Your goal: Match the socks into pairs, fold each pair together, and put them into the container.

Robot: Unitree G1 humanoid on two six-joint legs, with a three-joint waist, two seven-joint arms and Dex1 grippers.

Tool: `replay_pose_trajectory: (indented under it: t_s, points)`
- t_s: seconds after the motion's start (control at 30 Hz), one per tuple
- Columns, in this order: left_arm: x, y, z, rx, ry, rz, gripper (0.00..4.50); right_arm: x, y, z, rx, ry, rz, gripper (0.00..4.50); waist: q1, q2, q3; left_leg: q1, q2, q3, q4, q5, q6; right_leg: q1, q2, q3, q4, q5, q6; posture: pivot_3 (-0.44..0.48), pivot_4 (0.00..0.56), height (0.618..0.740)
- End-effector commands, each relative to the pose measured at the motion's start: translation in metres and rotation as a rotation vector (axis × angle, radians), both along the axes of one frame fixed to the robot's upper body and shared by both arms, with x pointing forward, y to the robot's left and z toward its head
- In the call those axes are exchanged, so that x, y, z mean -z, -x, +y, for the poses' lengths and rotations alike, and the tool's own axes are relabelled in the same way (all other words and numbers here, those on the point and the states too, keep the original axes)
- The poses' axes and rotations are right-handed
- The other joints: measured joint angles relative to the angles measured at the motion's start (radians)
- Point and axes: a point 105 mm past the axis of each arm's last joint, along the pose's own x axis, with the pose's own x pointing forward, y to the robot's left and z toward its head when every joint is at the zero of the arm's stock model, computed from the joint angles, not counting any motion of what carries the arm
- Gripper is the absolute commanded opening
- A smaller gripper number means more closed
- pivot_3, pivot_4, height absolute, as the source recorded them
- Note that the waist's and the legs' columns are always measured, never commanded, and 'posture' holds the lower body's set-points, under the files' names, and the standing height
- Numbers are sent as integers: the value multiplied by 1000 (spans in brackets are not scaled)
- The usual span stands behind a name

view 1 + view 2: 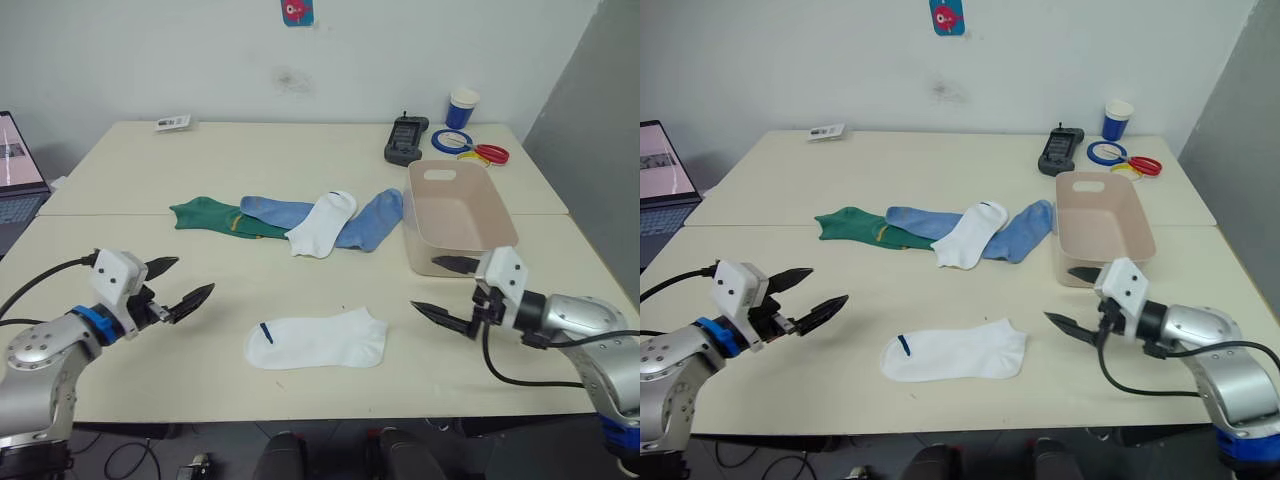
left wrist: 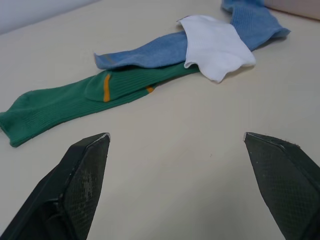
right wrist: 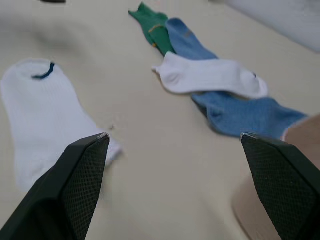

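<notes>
Nearest the camera, a white sock (image 1: 317,340) lies flat and alone on the counter (image 1: 300,150), a short dark mark near its toe, about midway between the two grippers. Farther back, a row of socks overlaps: a dark green sock (image 1: 215,217) with a yellow mark at the left end, a light blue sock (image 1: 275,210) just beside and partly over it, a second white sock (image 1: 323,224) draped across the middle, and another light blue sock (image 1: 374,219) whose toe end reaches nearly to the container (image 1: 458,217). That pale pink-beige container stands upright at the right of the row, with nothing visible inside it.

Both grippers hover low over the counter, each holding nothing. Left gripper (image 1: 182,284) has its jaws spread wide, pointing toward the green sock. Right gripper (image 1: 445,290) is likewise spread wide, just in front of the container's near wall.

Behind the container sit a black handheld device (image 1: 406,138), tape rings (image 1: 470,147) and a blue-and-white cup (image 1: 462,107).
</notes>
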Motion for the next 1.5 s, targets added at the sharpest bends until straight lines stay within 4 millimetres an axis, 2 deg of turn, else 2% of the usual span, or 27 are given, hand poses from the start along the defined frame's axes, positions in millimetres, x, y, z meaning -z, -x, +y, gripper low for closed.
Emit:
replay_pose_trajectory:
  t_s: [0.03, 0.13, 0.23, 0.4, 0.53, 0.7, 0.83, 1.23, 1.33, 1.5]
  points:
    - [1, -13, -25, 56, 30, 10, 4469, -17, -10, 32, -25, 7, -82, 4500, 0, 0, 0, 0, 0, 0, 0, 0, 0, 0, 0, 0, 0, 0, 0, 0, 150, 740]
    - [5, -24, -43, 87, 42, 21, 4469, -26, -18, 56, -45, 7, -121, 4500, 1, 0, 0, -1, -1, 0, 0, 0, 0, 0, 0, 0, 0, 0, 0, 0, 150, 740]
    - [7, -34, -56, 121, 10, 8, 4469, -32, -25, 68, -39, 10, -150, 4500, 2, -1, 0, -1, -1, 0, 0, 0, 0, 0, 1, 0, 0, 0, 0, 0, 150, 740]
    - [8, -54, -87, 196, -74, -28, 4469, -35, -32, 72, -5, 12, -176, 4500, 7, -1, 0, -2, -2, 0, 1, 0, 0, 0, 0, -1, 0, 2, -4, 0, 150, 740]
    - [18, -73, -109, 234, -160, -44, 4469, -34, -33, 73, 5, 5, -167, 4500, 5, -1, 0, -2, -3, 1, 1, 0, 0, 0, 0, 0, 0, 3, -3, 0, 150, 740]
    - [32, -95, -124, 249, -290, -40, 4469, -33, -33, 72, 15, 9, -163, 4500, 2, -1, 0, -2, -3, 0, 1, 0, 0, 0, 2, -1, 0, 3, -3, 0, 150, 740]
    - [30, -110, -131, 216, -313, -66, 3558, -31, -33, 67, 45, 7, -153, 4500, 1, -1, 0, -2, -2, 1, 1, 0, 0, 0, 3, -1, 0, 3, -3, 0, 150, 740]
    - [16, -108, -132, 238, -257, -128, 31, -23, -32, 63, 72, -1, -127, 4500, 1, -1, 0, -2, -3, 1, 1, 0, 0, 0, 2, -1, 0, 3, -3, 0, 150, 740]
    - [8, -102, -132, 259, -235, -158, 31, -22, -33, 63, 69, 1, -123, 4500, 1, -1, 0, -2, -3, 2, 1, 0, 0, 0, 2, -1, 0, 3, -3, 0, 150, 740]
    - [2, -73, -135, 370, -242, -171, 31, -18, -31, 66, 49, 9, -113, 4500, -2, -1, 0, -2, -2, 1, 1, 1, -2, 0, 1, -1, 0, 3, -4, 0, 150, 740]
